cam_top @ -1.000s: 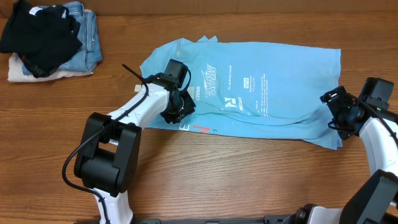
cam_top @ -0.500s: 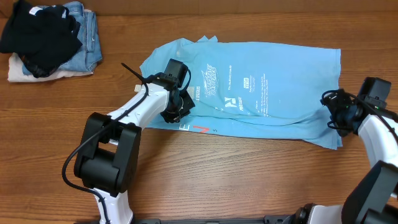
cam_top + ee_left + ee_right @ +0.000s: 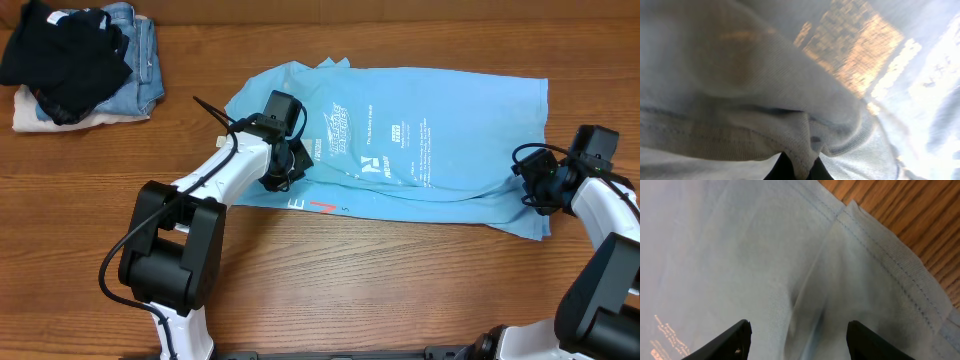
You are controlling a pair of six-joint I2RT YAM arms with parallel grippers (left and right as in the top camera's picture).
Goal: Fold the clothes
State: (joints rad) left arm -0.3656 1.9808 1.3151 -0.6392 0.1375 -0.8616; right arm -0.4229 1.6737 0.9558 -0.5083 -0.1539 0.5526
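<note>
Bare wooden table lies closest to me. My left gripper (image 3: 796, 169) is clamped together on a bunched fold of the sky-blue T-shirt (image 3: 450, 120), at its near edge towards the sleeve end. In the left wrist view a hem seam runs straight into the pinch. My right gripper (image 3: 799, 339) has its fingers (image 3: 735, 337) apart. It is low over the shirt's other near corner, with the stitched hem just ahead and nothing held there yet.

I judge the step to be taking the near edge at both ends so it can be folded over. To do it well, the right fingers should come down on that hem and catch every layer, as deep a bite as the left has. Then both ends should rise together, with the edge kept taut between them. A grab of the top layer alone would drag the wrinkles beside that corner into the fold.

The shirt lies spread across the middle of the wooden table (image 3: 400, 290) with its white logos facing up. A bit of red lettering shows on the under-layer at the near edge.

In the far left corner, well apart, a black garment (image 3: 65, 55) sits heaped on blue jeans (image 3: 143, 55) and something pale. Nothing beyond the table shows.
</note>
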